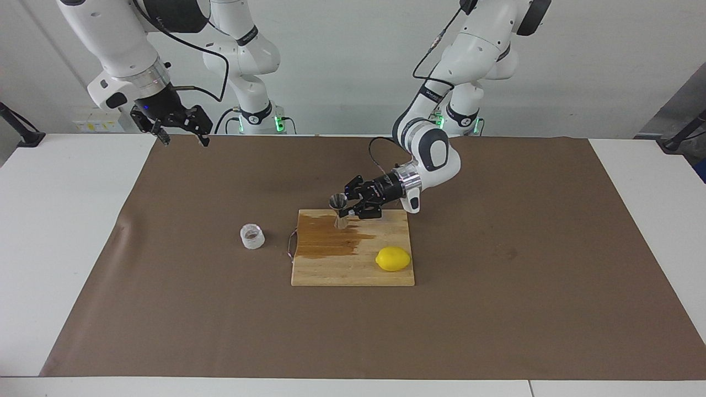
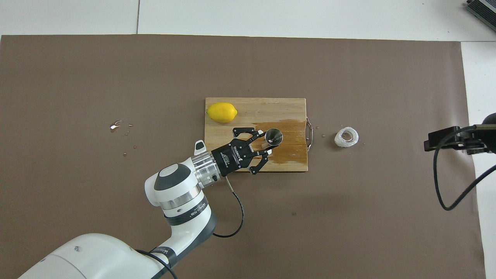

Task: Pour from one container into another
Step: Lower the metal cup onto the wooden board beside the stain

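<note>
The steel jigger [image 1: 337, 213] stands upright over the wet patch of the wooden cutting board [image 1: 353, 271], near the board's edge closest to the robots. It also shows in the overhead view [image 2: 273, 136]. My left gripper [image 1: 346, 209] reaches in sideways and is shut on the jigger's waist, as the overhead view [image 2: 266, 143] also shows. I cannot tell if the jigger's foot touches the board. The small clear cup [image 1: 252, 236] stands on the brown paper beside the board, toward the right arm's end [image 2: 347, 136]. My right gripper [image 1: 181, 132] waits open and raised at its own end [image 2: 445, 140].
A lemon [image 1: 393, 258] lies on the board's corner farthest from the robots, toward the left arm's end [image 2: 221, 112]. A brown wet stain [image 1: 326, 242] covers part of the board. Small droplets [image 2: 115, 125] lie on the paper toward the left arm's end.
</note>
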Tool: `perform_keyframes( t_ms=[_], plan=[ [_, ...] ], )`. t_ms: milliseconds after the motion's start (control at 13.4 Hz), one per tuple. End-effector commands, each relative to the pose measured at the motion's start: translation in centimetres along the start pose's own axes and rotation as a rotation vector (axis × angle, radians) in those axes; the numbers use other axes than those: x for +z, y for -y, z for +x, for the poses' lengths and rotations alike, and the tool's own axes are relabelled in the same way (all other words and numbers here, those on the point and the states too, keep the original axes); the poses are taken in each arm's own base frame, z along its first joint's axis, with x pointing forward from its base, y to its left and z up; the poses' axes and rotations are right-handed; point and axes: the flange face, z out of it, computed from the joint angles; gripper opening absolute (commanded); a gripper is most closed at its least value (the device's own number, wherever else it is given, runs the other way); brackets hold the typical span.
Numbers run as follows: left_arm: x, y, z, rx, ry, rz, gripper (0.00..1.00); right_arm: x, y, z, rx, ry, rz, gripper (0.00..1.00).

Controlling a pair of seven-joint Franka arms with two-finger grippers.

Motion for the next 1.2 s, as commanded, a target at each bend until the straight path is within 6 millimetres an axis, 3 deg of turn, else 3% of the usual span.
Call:
perform_keyframes(
  t_ms=[0,224,374,599,673,898,973,1122],
  plan=[
    [0.5,0.5,0.7,0.01,0.003,-0.032,0.25,0.0,-0.1,-0.4,0.009,0.006,-0.01,1.0],
    [0.6,0.3,2.3,0.017,-0.003,-0.052,0.25,0.0,-0.1,-0.4,0.009,0.006,-0.01,1.0],
    [0.7,0.4,2.2,0.019,0.002,-0.052,0.26,0.0,-0.1,-0.4,0.009,0.006,-0.009,1.0],
    [0.9,0.8,2.7,0.026,-0.003,-0.051,0.34,0.0,-0.1,-0.4,0.009,0.006,-0.009,1.0],
    [0.9,0.8,2.7,0.039,-0.004,-0.049,0.41,0.0,-0.1,-0.4,0.009,0.006,-0.01,1.0],
    [0.5,0.4,3.0,0.047,-0.01,-0.057,0.44,0.0,-0.1,-0.4,0.009,0.006,-0.009,1.0],
    [0.5,0.3,3.0,0.046,-0.01,-0.06,0.49,0.0,-0.1,-0.4,0.009,0.006,-0.009,1.0],
    [0.5,0.2,3.0,0.048,-0.011,-0.061,0.75,0.0,-0.1,-0.4,0.009,0.006,-0.009,1.0]
  ],
)
